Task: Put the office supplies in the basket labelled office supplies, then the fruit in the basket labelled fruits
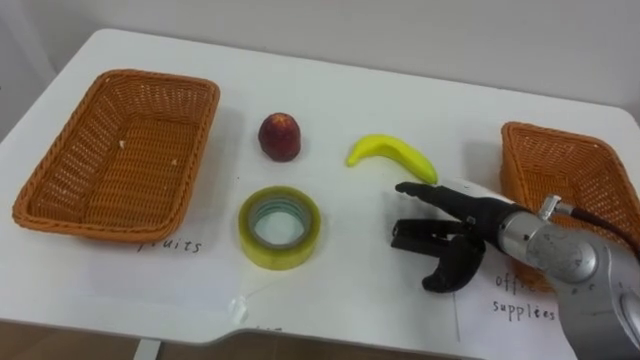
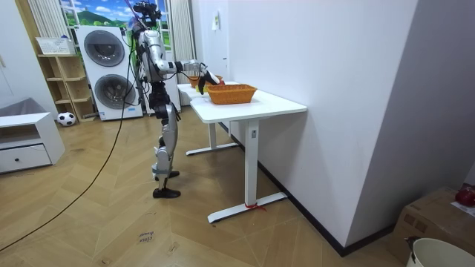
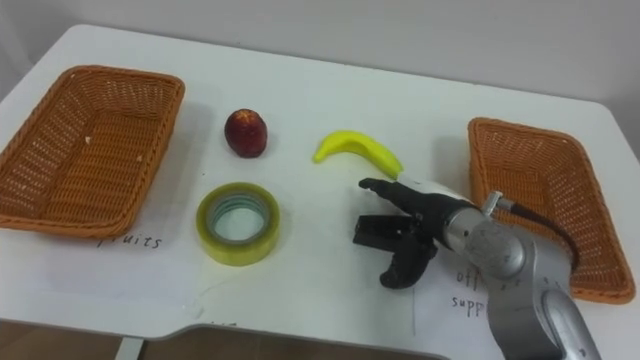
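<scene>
Right hand hovers just below the banana, fingers loosely spread and holding nothing, tips pointing toward the roll of tape, which lies down and to the left of the banana. A red fruit sits left of the banana, and further left stands the fruit basket; the office supplies basket stands right of the banana. Nothing is sorted yet. The black stapler between the open fingers looks the likely pick: close fingers and thumb across it, and lift clear before carrying it to the office supplies basket.
</scene>
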Motion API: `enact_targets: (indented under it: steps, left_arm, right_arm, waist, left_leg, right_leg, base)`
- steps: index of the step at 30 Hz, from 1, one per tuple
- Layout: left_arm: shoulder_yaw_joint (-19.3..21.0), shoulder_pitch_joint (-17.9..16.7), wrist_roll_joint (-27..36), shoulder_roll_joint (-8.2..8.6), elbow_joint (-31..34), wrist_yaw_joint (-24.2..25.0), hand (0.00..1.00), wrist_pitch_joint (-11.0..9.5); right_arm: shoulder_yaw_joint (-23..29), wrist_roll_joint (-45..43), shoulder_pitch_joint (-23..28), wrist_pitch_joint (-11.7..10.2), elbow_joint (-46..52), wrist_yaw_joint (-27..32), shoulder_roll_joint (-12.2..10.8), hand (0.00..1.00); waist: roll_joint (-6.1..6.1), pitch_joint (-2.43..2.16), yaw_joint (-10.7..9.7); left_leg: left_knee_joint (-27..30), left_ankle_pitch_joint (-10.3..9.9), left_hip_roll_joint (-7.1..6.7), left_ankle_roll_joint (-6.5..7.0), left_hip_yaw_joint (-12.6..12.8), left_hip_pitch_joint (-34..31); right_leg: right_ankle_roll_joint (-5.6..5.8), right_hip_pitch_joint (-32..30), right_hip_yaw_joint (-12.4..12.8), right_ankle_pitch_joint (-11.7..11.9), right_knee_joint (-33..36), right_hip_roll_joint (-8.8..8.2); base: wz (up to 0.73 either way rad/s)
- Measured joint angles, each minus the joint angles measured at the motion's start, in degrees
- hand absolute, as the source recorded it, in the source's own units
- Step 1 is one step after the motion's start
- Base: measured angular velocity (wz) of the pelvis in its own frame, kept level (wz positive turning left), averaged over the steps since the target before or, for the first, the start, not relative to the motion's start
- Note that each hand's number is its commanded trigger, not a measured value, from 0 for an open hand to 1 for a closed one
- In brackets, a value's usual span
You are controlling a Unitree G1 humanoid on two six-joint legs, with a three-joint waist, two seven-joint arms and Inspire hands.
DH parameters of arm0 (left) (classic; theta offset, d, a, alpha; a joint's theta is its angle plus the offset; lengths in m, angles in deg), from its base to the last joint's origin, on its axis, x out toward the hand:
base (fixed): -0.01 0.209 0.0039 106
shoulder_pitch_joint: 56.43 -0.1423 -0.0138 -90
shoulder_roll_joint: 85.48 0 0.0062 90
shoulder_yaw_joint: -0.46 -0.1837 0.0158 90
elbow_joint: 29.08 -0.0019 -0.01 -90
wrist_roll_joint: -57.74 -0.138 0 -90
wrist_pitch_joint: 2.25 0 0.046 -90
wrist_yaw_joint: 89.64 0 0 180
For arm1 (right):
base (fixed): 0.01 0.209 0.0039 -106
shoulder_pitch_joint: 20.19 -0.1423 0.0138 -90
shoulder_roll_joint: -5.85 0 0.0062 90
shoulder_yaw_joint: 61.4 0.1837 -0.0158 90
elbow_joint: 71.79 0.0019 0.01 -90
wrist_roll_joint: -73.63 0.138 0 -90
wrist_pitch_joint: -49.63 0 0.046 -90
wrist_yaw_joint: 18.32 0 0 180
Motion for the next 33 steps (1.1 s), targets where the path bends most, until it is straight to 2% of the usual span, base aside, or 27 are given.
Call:
enact_targets:
  steps: [8, 13, 15, 18, 23, 27, 33]
  left_arm:
    - [0.04, 0.00, 0.00, 0.00, 0.72, -0.02, 0.00, -0.49]
    - [0.03, -0.02, 0.05, 0.02, 0.67, -0.12, 0.00, -1.08]
    - [0.04, -0.02, 0.05, 0.02, 0.63, -0.25, 0.00, -1.10]
    - [0.05, -0.19, 0.06, 0.03, 0.48, -0.92, 0.00, -1.10]
    - [0.02, -0.41, 0.02, 0.02, 0.03, -1.04, 0.00, -1.08]
    - [0.26, -0.60, 0.02, -0.12, -0.61, -0.89, 0.00, -0.51]
    - [0.08, -0.08, 0.02, 0.00, -0.61, -1.48, 0.00, 0.64]
  right_arm:
    - [0.00, -0.17, 0.02, -0.06, -1.16, 0.03, -1.21, 0.00]
    - [-0.03, -0.99, 0.02, -0.08, -2.82, 0.08, -3.13, 0.00]
    - [-0.08, -1.54, 0.02, -0.11, -3.28, 0.23, -3.20, 0.00]
    - [-0.08, -1.95, 0.02, -0.25, -4.44, 0.93, -3.44, 0.00]
    - [-0.09, -1.99, 0.02, -0.14, -4.92, 1.48, -4.00, 0.00]
    - [-0.09, -2.45, 0.02, 0.11, -4.89, 0.25, -3.99, 0.00]
    - [-0.61, -2.18, -0.26, 0.59, -6.98, 1.29, -3.98, 0.00]
  waist:
    - [-0.02, -0.03, -0.03]
    - [-0.05, -0.05, -0.06]
    - [-0.03, -0.05, -0.02]
    - [-0.25, -0.30, 0.00]
    - [-0.23, -0.32, -0.09]
    - [-0.15, -0.38, 0.09]
    - [-0.55, -0.64, 0.04]
  left_leg:
    - [0.04, 0.00, -0.01, 0.00, -0.12, -0.26]
    - [0.00, 0.00, -0.01, 0.00, -0.11, -0.43]
    - [-0.01, 0.00, -0.01, 0.00, -0.09, -0.44]
    - [0.00, 0.00, -0.01, 0.00, -0.09, -0.41]
    - [0.04, 0.00, -0.04, 0.00, -0.12, -0.38]
    - [0.02, 0.00, -0.04, 0.00, -0.09, -0.23]
    - [-0.04, -0.01, -0.07, 0.01, -0.63, 0.17]
  right_leg:
    - [0.00, -0.04, -0.18, 0.00, -0.07, 0.00]
    - [0.00, -0.03, -0.19, 0.00, -0.06, 0.00]
    - [0.00, -0.04, -0.18, 0.00, -0.06, 0.00]
    - [0.00, 0.00, -0.18, 0.00, -0.06, 0.01]
    - [0.00, 0.05, -0.14, 0.00, -0.06, 0.01]
    - [0.00, 0.09, 0.12, 0.00, -0.04, 0.02]
    - [-0.01, 0.81, -0.88, 0.02, -0.04, -0.01]
  base:
    - [0.00]
    - [0.00]
    - [0.00]
    - [0.00]
    - [0.00]
    - [0.00]
    - [0.04]
